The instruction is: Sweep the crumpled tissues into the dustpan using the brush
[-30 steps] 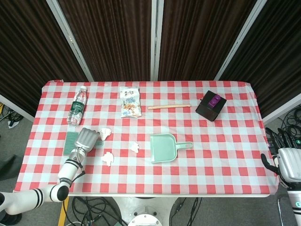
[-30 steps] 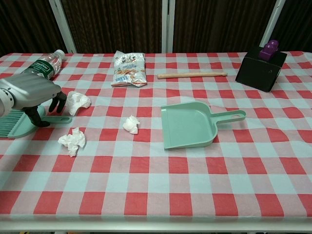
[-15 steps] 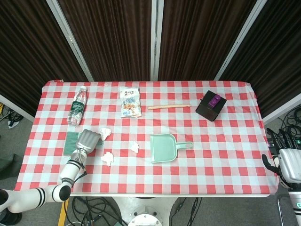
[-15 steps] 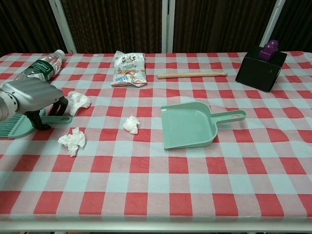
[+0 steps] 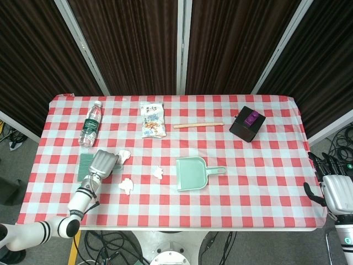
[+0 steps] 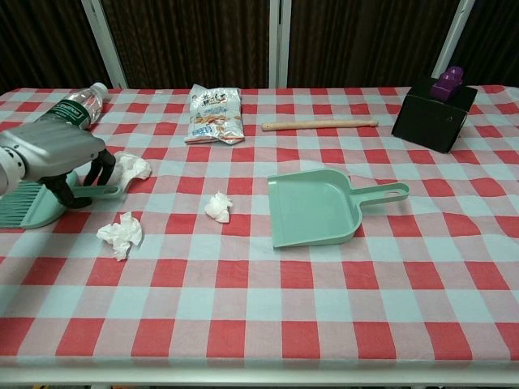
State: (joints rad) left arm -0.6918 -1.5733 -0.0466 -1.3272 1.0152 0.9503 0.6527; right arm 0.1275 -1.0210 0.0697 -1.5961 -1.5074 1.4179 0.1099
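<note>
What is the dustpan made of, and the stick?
The dustpan looks like plastic: one smooth, pale green moulded piece with a soft sheen. The stick seems to be bare wood, pale tan and matte, though that is hard to tell for sure.

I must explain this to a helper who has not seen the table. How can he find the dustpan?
Look near the middle of the red-checked table. The dustpan lies flat there, its handle toward the black box. It is smooth mint green; the nearest tissue is white and crumpled.

brush handle under left hand, snack bag print unreadable
</note>
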